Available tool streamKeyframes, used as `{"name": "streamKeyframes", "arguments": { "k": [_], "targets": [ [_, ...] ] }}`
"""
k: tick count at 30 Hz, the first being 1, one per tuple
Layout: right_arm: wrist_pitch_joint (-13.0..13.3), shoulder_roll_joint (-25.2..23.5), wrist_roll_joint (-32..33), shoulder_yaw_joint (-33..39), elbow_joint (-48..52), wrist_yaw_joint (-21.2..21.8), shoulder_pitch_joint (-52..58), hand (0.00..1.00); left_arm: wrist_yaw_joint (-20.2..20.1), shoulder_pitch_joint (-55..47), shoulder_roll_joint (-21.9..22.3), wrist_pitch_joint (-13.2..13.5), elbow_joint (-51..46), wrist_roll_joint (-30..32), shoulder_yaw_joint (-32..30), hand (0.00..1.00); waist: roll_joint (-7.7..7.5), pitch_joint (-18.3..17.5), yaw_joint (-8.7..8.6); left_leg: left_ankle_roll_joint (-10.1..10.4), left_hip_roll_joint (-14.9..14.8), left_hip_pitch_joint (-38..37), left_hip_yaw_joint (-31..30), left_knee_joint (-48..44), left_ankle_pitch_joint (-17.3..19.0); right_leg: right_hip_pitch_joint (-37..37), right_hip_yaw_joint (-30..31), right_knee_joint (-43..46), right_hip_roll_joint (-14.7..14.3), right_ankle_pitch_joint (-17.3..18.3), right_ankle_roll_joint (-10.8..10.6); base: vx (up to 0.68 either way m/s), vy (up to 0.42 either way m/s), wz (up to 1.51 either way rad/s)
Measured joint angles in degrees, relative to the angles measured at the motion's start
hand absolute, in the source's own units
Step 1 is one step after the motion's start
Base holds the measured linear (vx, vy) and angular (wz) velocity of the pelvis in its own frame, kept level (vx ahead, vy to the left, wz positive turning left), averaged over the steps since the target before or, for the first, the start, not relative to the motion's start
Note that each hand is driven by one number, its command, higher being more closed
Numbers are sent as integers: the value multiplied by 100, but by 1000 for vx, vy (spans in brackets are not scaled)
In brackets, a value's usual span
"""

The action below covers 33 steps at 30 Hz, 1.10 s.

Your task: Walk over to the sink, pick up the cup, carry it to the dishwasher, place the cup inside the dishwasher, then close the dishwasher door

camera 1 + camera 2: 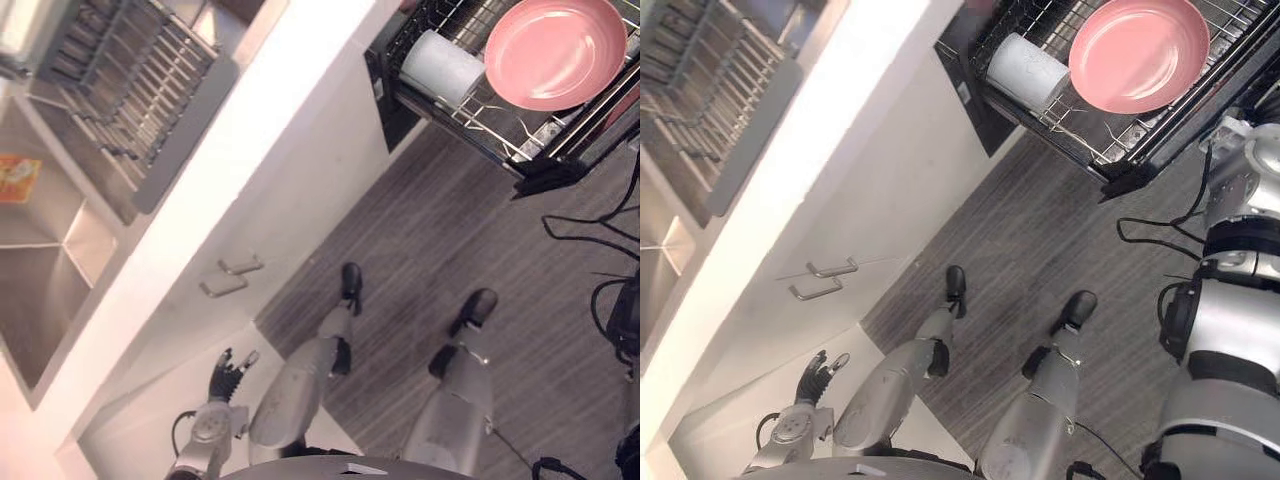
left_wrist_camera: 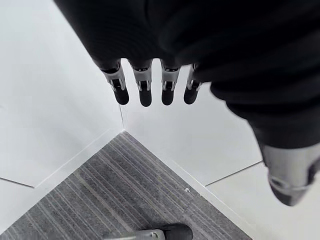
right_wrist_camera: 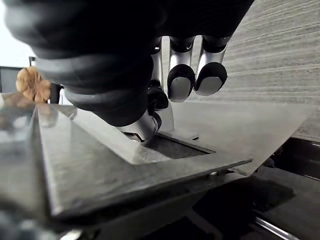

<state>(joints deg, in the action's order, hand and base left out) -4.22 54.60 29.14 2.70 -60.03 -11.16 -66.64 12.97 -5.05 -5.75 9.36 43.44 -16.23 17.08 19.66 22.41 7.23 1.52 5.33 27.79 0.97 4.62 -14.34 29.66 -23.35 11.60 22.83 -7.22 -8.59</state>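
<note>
A pale, translucent cup (image 1: pixel 440 65) lies on its side in the pulled-out dishwasher rack (image 1: pixel 470 125), right beside a pink plate (image 1: pixel 555 50). In the right wrist view my right hand (image 3: pixel 180 80) hangs close over the grey dishwasher door panel (image 3: pixel 100 165). Its fingers are closed and its thumb (image 3: pixel 142 127) sits in a recess in the panel. My left hand (image 1: pixel 228 375) hangs low beside the white cabinets with straight, empty fingers (image 2: pixel 145 92).
A steel sink (image 1: pixel 40 290) and a grey dish rack (image 1: pixel 130 80) sit in the white counter on the left. Below them are white cabinet doors with metal handles (image 1: pixel 230 275). Grey plank floor (image 1: pixel 420 250) runs between the cabinets and the dishwasher.
</note>
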Motion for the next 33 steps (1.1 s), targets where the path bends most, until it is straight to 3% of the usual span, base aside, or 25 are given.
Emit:
{"name": "streamKeyframes", "arguments": {
  "k": [3, 6, 10, 13, 15, 18, 20, 21, 24, 29, 33],
  "targets": [
    [-15, -6, -514, -434, -75, 118, -207, 100, -133, -49, 36, 95, 4, 5, 117, 0, 159, -125, 180, -18, 29, 0, -451, 30, 18, -19, -164, 171, 1, 108, -33, -55, -57, 18],
    [-13, -49, -836, -697, -87, 177, -299, 100, -229, -304, 117, 214, 15, 35, 127, 0, 289, -230, 217, 5, 11, -7, -586, 32, 160, -115, -451, 458, 91, 363, -18, -38, -99, 47],
    [-12, -58, -932, -944, -184, 222, -517, 100, -348, -632, 191, 251, 121, 84, 223, 0, 331, -265, 322, 104, 26, -64, -604, 28, 22, -152, -607, 956, 279, 746, -37, 17, -76, 34],
    [-9, -50, -1153, -1158, -186, 213, -708, 100, -391, -665, 192, 322, 174, 84, 251, 0, 333, -266, 334, -5, 127, -83, -785, -5, -111, -165, -763, 1349, 477, 1053, -76, 84, -84, 44],
    [-7, -24, -1663, -1426, -314, 137, -1005, 100, -461, -667, 192, 439, 152, 87, 333, 0, 333, -267, 390, 19, 200, -85, -866, -7, -201, -183, -856, 1545, 602, 1238, -82, 77, -91, 36],
    [-4, -63, -2288, -1808, -633, -176, -1397, 100, -508, -690, 192, 462, 60, 80, 333, 0, 333, -267, 598, 234, 220, -86, -871, -8, -394, -274, -946, 1555, 621, 1349, -54, 18, -94, 23],
    [21, -90, -2678, -1950, -632, -271, -1432, 100, -514, -781, 191, 474, 11, 74, 333, 0, 335, -269, 630, 248, 219, -104, -865, -8, -504, -403, -1063, 1538, 605, 1420, -10, -11, -98, 30],
    [24, -115, -2931, -2114, -633, -280, -1565, 0, -575, -832, 191, 474, 10, 74, 335, 0, 336, -270, 628, 252, 211, -105, -854, -8, -546, -451, -1076, 1532, 575, 1461, -15, -27, -90, 21],
    [48, -94, -3415, -2577, -690, -230, -1703, 0, -735, -961, 187, 467, 9, 70, 331, 0, 337, -270, 647, 254, 139, -149, -843, -7, -548, -549, -1164, 1532, 494, 1521, 21, -42, -81, 8],
    [74, -71, -3639, -2900, -683, 81, -1708, 0, -915, -991, 186, 475, 9, 15, 324, 0, 348, -280, 600, 272, 41, -221, -842, -4, -526, -606, -1171, 1548, 404, 1609, 105, -91, -67, -3],
    [98, -148, -3734, -2520, -545, 189, -1238, 0, -1002, -992, 183, 536, 46, -123, 287, 0, 320, -258, 476, 83, -140, -437, -839, -3, -140, -829, -1284, 1656, 256, 1657, 86, -61, -47, -1]
  ]
}}
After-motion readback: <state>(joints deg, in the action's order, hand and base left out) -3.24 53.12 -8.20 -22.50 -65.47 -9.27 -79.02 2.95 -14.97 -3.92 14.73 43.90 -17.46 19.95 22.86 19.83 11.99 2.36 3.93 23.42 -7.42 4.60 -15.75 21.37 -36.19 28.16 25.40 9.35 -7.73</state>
